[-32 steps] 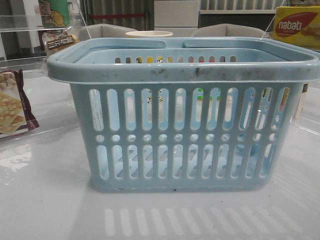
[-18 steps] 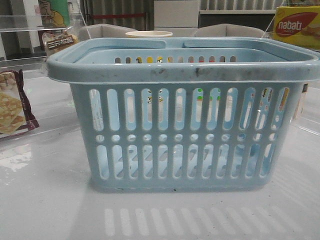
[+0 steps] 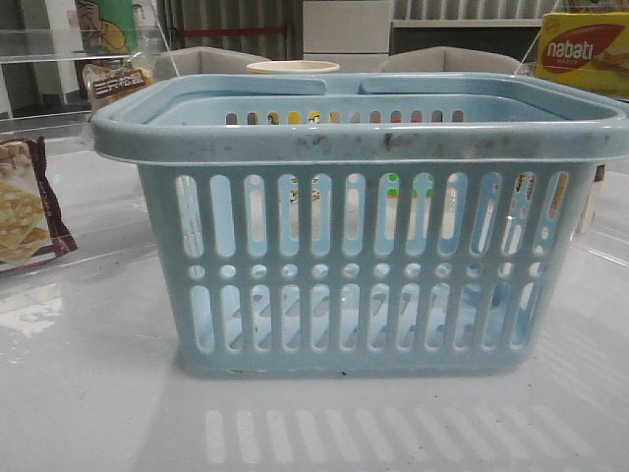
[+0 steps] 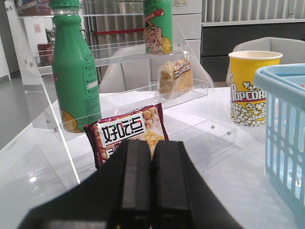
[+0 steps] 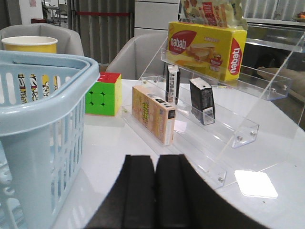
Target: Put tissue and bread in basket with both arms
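- The large light-blue slotted plastic basket (image 3: 359,221) stands upright mid-table, open-topped; nothing inside that I can make out.
- The clear crinkly packet of golden-brown bread (image 4: 175,76) leans on the left acrylic shelf. I judge it light, soft and slippery, best pinched at the sealed top edge.
- The small blackish tissue pack (image 5: 202,101) stands on the right acrylic shelf; likely light and squashy, so I'd take it across its narrow sides.
- My left gripper (image 4: 151,183) and right gripper (image 5: 155,191) are both pressed together, holding nothing.
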